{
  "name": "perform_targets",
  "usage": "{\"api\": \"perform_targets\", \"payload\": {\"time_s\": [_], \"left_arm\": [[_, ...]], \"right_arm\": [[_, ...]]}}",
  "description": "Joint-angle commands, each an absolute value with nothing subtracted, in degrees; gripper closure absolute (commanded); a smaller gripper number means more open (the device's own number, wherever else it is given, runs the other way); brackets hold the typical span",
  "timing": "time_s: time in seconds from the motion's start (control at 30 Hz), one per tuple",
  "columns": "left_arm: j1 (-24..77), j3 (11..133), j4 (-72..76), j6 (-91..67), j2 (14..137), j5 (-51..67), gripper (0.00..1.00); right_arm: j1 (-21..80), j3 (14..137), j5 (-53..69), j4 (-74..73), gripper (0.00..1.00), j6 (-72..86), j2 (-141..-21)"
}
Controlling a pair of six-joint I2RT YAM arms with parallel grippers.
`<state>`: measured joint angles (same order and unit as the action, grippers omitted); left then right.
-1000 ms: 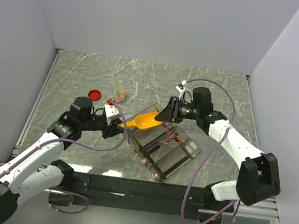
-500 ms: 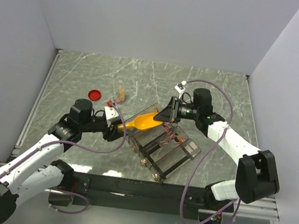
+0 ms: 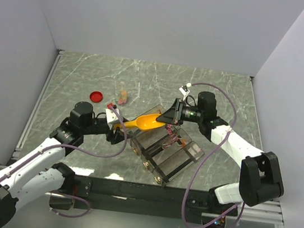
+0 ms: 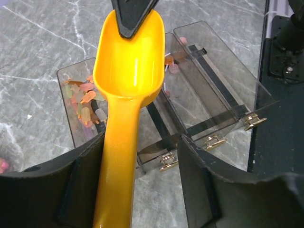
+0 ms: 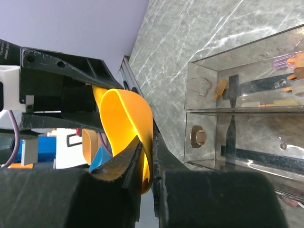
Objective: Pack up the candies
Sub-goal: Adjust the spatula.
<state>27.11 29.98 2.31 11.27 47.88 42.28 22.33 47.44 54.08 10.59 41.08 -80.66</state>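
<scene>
The candies (image 4: 83,102) lie jumbled in the clear box's (image 4: 223,71) left compartment, mid-left of my left wrist view, sharing no axis. The scoop (image 4: 128,71) hides some. My right tool (image 3: 167,118) is clamped on its bowl; my left tool (image 3: 117,129) stands apart around the handle.

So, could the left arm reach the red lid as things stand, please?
Probably yes. The red lid lies close to the left gripper, nothing between them. That gripper's jaws stand open around the yellow scoop, which the right gripper pinches, so it should come away freely.
</scene>
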Motion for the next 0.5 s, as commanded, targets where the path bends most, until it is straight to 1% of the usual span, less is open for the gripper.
{"api": "perform_targets", "payload": {"time_s": [0.0,0.03,0.13,0.17,0.2,0.23,0.27,0.3,0.37,0.47], "left_arm": [[27.33,30.32,5.10,11.51,48.08,44.29,0.39],[27.33,30.32,4.92,11.51,48.25,44.47,0.41],[27.33,30.59,4.22,11.42,48.78,44.47,0.53],[27.33,30.85,3.70,11.43,49.04,44.39,0.60],[27.33,31.02,3.52,11.25,49.39,44.38,0.65],[27.33,31.20,3.25,11.25,50.00,44.38,0.69],[27.33,31.72,2.56,11.16,50.27,44.38,0.71],[27.33,31.90,2.55,10.99,50.62,44.38,0.70],[27.33,31.90,2.55,10.99,50.89,44.47,0.59],[27.42,32.08,1.41,12.13,50.45,43.60,0.52]], "right_arm": [[22.15,47.46,56.78,12.13,1.00,40.00,-80.95],[22.15,47.63,56.60,11.61,1.00,39.56,-81.03],[22.06,47.99,56.51,10.37,1.00,38.24,-80.95],[22.15,48.16,56.43,9.59,1.00,37.88,-81.21],[22.06,48.25,56.25,9.15,1.00,37.18,-81.21],[22.06,48.69,56.16,8.53,1.00,36.57,-81.30],[22.06,49.13,55.81,6.96,1.00,35.95,-81.39],[22.15,49.30,55.64,6.25,1.00,34.82,-81.47],[22.06,49.92,55.55,4.49,1.00,33.93,-81.74],[22.06,50.62,55.02,1.95,1.00,32.17,-82.18]]}}
